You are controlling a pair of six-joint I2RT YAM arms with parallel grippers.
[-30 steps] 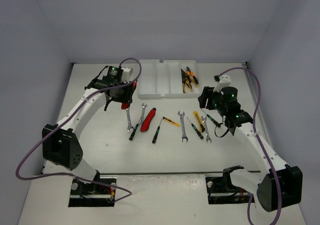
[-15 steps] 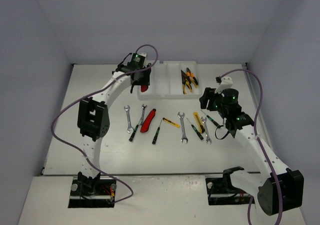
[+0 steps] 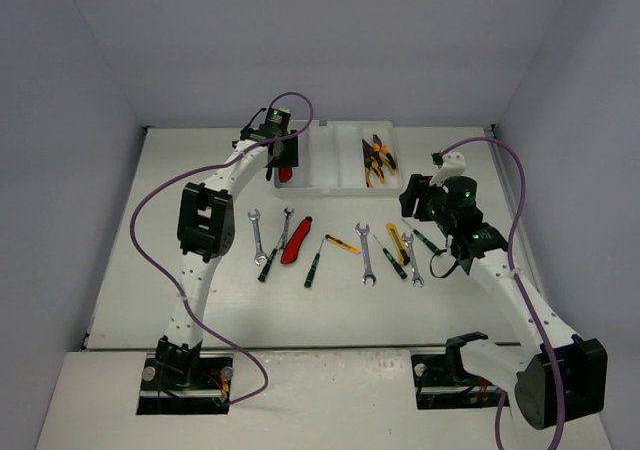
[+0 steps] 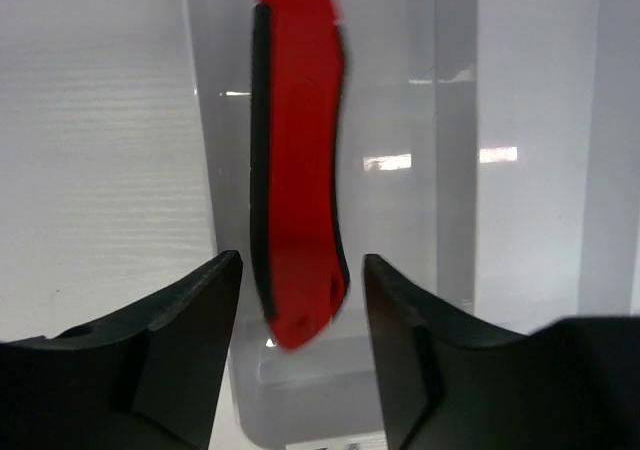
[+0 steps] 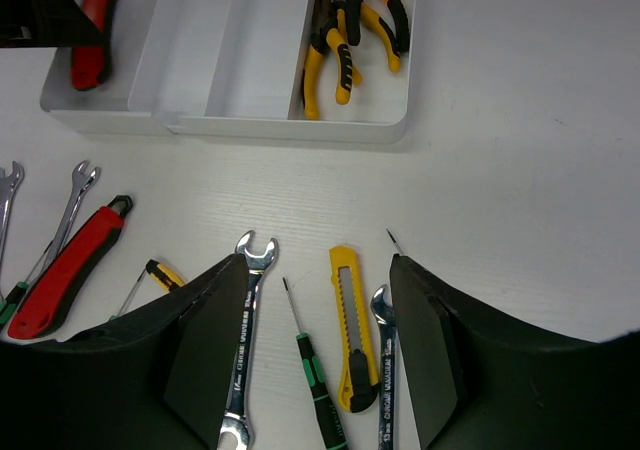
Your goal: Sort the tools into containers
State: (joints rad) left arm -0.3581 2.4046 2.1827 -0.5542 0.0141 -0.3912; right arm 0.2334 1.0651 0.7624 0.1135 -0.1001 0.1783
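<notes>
A red cutter with a black spine lies lengthwise in the leftmost slot of the translucent white tray. My left gripper hangs over it, open, with a gap on both sides of the handle's end. From above, that gripper is at the tray's left end. Yellow and orange pliers fill the rightmost slot. My right gripper is open and empty above a yellow cutter, a green-black screwdriver and a silver wrench on the table.
A row of loose tools lies in front of the tray: four wrenches, a second red cutter, a screwdriver and a small yellow-handled tool. The tray's two middle slots hold nothing. Grey walls close in the table's sides and back.
My left arm carried the red cutter from the table's left to the tray's leftmost slot, then its jaws widened and let the cutter go. The right arm has hardly moved.
</notes>
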